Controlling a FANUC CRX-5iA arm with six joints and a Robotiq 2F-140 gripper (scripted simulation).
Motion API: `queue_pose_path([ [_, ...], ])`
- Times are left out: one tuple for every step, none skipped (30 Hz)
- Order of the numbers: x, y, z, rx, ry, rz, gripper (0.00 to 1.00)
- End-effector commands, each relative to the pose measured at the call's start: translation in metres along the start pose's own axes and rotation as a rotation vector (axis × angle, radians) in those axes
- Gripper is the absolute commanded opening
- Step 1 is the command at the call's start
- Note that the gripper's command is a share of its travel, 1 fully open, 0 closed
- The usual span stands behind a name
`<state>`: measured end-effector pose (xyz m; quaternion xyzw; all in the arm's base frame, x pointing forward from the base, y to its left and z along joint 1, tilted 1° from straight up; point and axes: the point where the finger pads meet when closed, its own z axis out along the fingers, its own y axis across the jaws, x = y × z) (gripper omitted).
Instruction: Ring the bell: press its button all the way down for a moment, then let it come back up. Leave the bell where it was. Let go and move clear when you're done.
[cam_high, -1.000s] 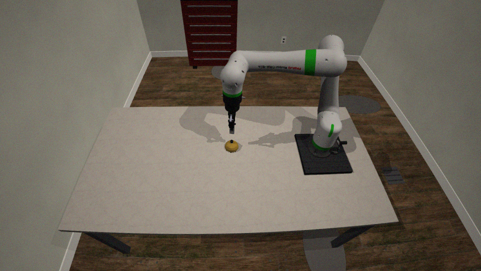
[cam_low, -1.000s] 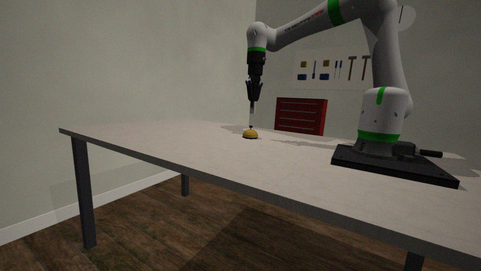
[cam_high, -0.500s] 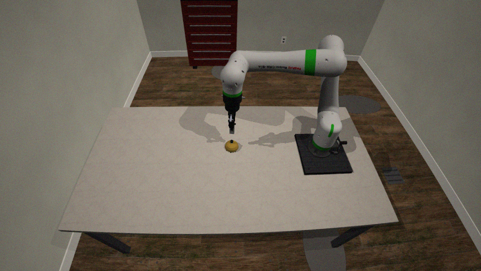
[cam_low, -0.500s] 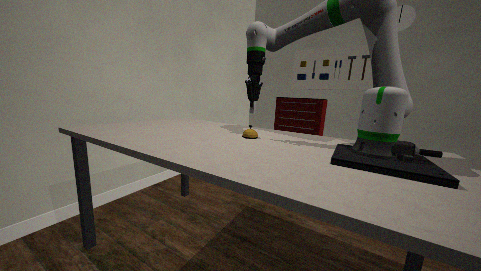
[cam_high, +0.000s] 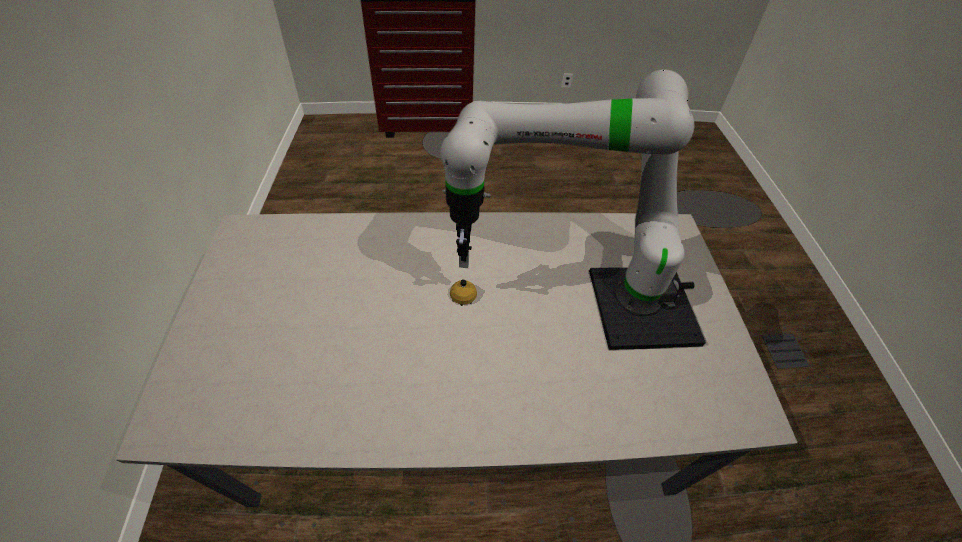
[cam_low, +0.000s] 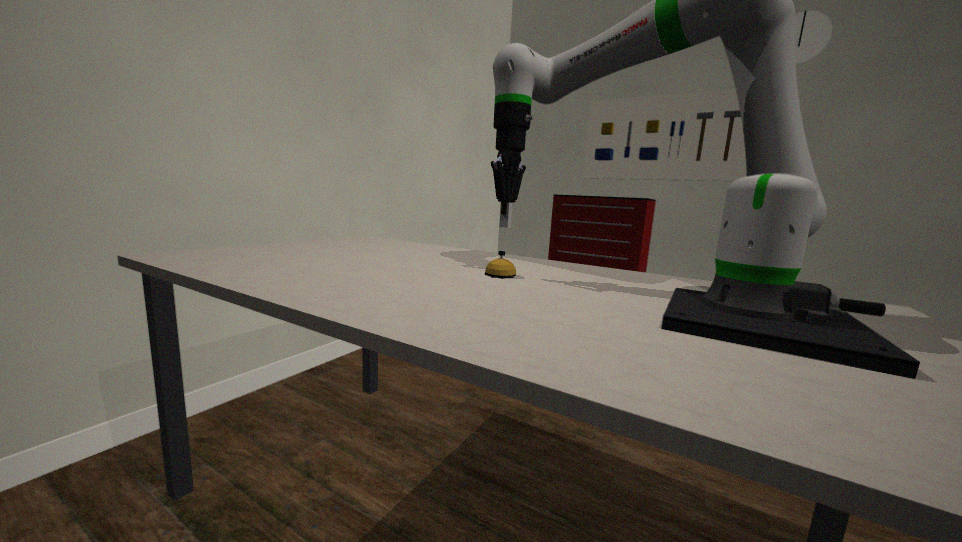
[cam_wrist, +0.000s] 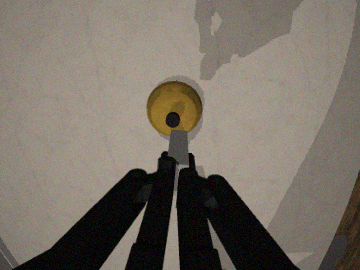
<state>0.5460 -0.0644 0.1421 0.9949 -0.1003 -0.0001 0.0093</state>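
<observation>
A small yellow dome bell (cam_high: 463, 291) with a dark button (cam_high: 463, 282) on top sits on the pale table, left of the arm's base. It also shows in the side view (cam_low: 500, 267) and in the wrist view (cam_wrist: 175, 109). My gripper (cam_high: 463, 261) points straight down, with its fingers shut together and nothing between them. In the side view the fingertips (cam_low: 502, 246) stand right over the button (cam_low: 501, 255), with a clear gap between; they do not touch it. In the wrist view the fingertips (cam_wrist: 178, 146) line up with the dark button (cam_wrist: 172, 119).
The arm's black base plate (cam_high: 646, 317) is bolted to the table to the right of the bell. A red drawer cabinet (cam_high: 418, 61) stands on the floor behind the table. The arm's shadows fall on the table behind the bell.
</observation>
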Motion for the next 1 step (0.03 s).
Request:
queue_pose_path([
  [0.0002,0.0,-0.0002,0.0,0.0,0.0,0.0],
])
